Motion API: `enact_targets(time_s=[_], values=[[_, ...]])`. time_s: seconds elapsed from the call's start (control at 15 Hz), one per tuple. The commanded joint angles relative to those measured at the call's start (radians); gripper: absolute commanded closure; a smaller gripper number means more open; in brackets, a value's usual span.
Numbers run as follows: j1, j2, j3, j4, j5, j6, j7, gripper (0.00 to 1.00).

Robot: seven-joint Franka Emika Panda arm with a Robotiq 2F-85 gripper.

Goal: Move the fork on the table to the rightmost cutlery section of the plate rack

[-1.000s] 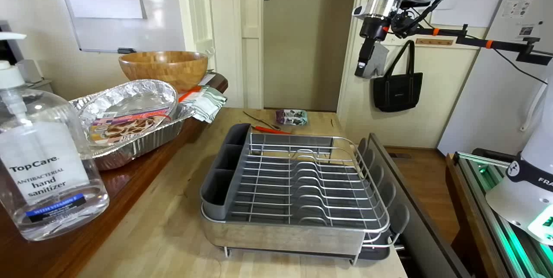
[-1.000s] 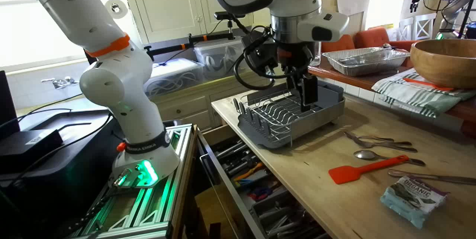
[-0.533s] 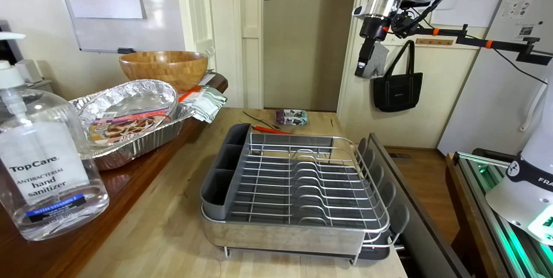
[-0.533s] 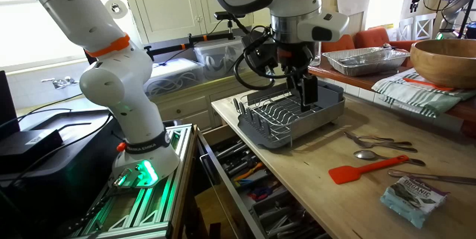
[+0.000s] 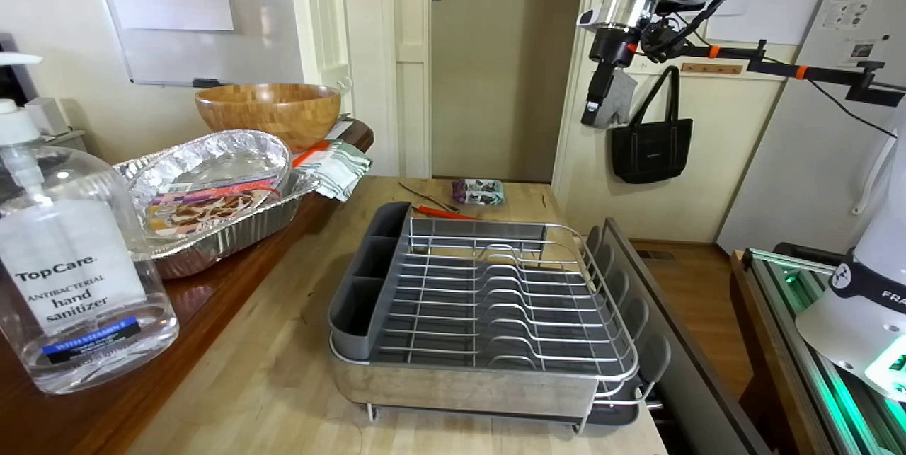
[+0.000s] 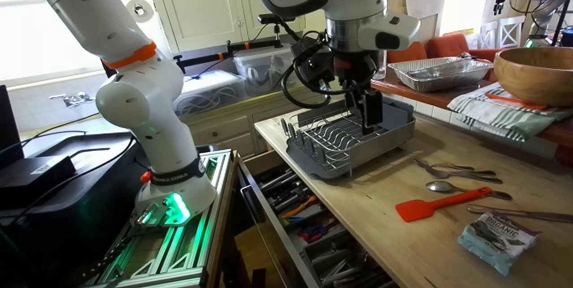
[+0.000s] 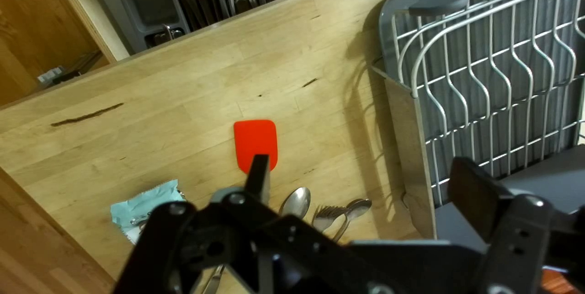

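The fork [image 7: 325, 219] lies on the table [image 6: 385, 180], a silvery metal piece with slim, close-set tines spreading from a narrower neck. Its surface is greyish with a dull shine, and the tines point roughly toward the plate rack [image 5: 467, 384], which stands apart from it on the right in the wrist view. There the handle is hidden behind the gripper [image 7: 361, 166].

A small spoon [image 7: 358, 208] lies just beside the fork on the right; whether the two touch, I cannot tell. A larger spoon [image 7: 297, 201] is near on the left, and a red spatula [image 7: 256, 141] lies farther left.

The gripper hangs high above the table, well clear of the fork, its fingers [image 7: 470, 189] wide apart.

In an exterior view, the rack shows chrome prongs and three dark grey cutlery sections [image 5: 354, 345] in a row along its left side. On the brown ledge [image 5: 212, 303] at left, a wooden bowl [image 5: 269, 112] sits far, a foil tray [image 5: 241, 241] nearer, and a sanitizer bottle [image 5: 78, 299] nearest. A knife [image 6: 515, 211] lies beside a snack packet [image 6: 497, 238] at near right in an exterior view.
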Motion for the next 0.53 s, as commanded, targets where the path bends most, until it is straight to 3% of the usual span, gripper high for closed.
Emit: enact_targets(time_s=[0.0,0.27,0.47], values=[[-0.038,0.004,0.037,0.002,0.012,-0.004,-0.009,0.00],[-0.038,0.004,0.037,0.002,0.012,-0.004,-0.009,0.00],[-0.060,0.046,0.037,0.023,0.014,0.072,0.012,0.00]])
